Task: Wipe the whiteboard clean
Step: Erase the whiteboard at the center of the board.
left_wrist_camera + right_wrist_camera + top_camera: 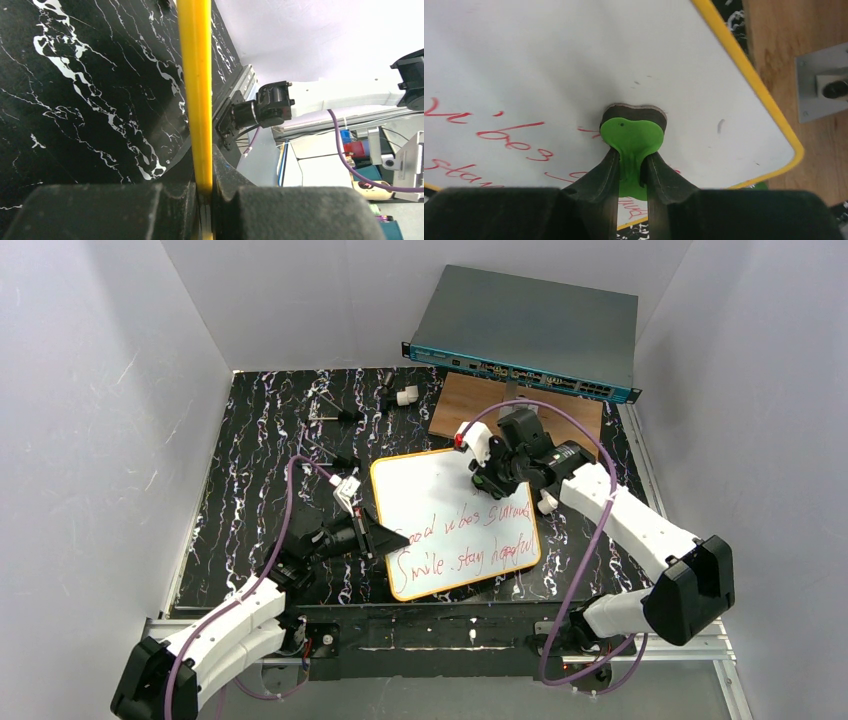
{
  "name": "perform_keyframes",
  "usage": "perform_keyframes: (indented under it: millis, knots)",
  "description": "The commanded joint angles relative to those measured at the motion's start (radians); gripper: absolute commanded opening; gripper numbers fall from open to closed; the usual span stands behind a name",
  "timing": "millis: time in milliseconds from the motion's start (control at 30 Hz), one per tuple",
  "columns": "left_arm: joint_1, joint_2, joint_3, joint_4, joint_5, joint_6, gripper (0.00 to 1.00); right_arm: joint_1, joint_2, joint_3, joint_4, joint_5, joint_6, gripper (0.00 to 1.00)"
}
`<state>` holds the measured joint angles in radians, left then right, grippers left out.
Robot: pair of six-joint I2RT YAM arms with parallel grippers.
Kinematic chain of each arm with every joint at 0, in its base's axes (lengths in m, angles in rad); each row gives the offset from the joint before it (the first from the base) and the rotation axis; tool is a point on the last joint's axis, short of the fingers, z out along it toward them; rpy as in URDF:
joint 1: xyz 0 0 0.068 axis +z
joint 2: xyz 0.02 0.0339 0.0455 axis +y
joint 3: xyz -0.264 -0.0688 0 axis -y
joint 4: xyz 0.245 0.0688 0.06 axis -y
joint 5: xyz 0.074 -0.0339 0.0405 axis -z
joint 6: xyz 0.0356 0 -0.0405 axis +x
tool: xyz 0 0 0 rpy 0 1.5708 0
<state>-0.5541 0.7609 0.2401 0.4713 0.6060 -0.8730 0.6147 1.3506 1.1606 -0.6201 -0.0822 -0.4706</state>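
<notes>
The whiteboard (440, 502) is held up above the black marbled table, white with a yellow frame and red handwriting across its near half. My left gripper (382, 537) is shut on its left edge; in the left wrist view the yellow frame (196, 90) runs up between the pads. My right gripper (492, 480) is over the board's far right part, shut on a green eraser (631, 137) whose dark felt pad rests on the white surface (549, 65) beside the red writing.
A brown wooden board (470, 400) lies behind the whiteboard, under a grey network switch (525, 332) propped on it. Small white and black parts (405, 396) lie at the table's far left. White walls enclose the table.
</notes>
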Motion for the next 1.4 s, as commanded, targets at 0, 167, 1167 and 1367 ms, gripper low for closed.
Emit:
perform_keyframes:
  millis: [0, 167, 1167, 1367]
  knots:
    - [-0.006, -0.049, 0.013, 0.245, 0.039, -0.074, 0.0, 0.009, -0.025, 0.004, -0.051, -0.234, -0.028, 0.01]
    - [-0.006, -0.091, 0.022, 0.176, 0.051, -0.048, 0.0, 0.07, -0.025, -0.008, -0.089, -0.345, -0.074, 0.01]
    - [-0.007, -0.016, 0.051, 0.203, 0.058, -0.002, 0.0, 0.046, 0.012, 0.014, 0.002, 0.049, 0.014, 0.01]
    - [-0.007, -0.031, 0.026, 0.233, 0.039, -0.015, 0.0, -0.013, 0.002, -0.011, 0.005, 0.037, 0.011, 0.01]
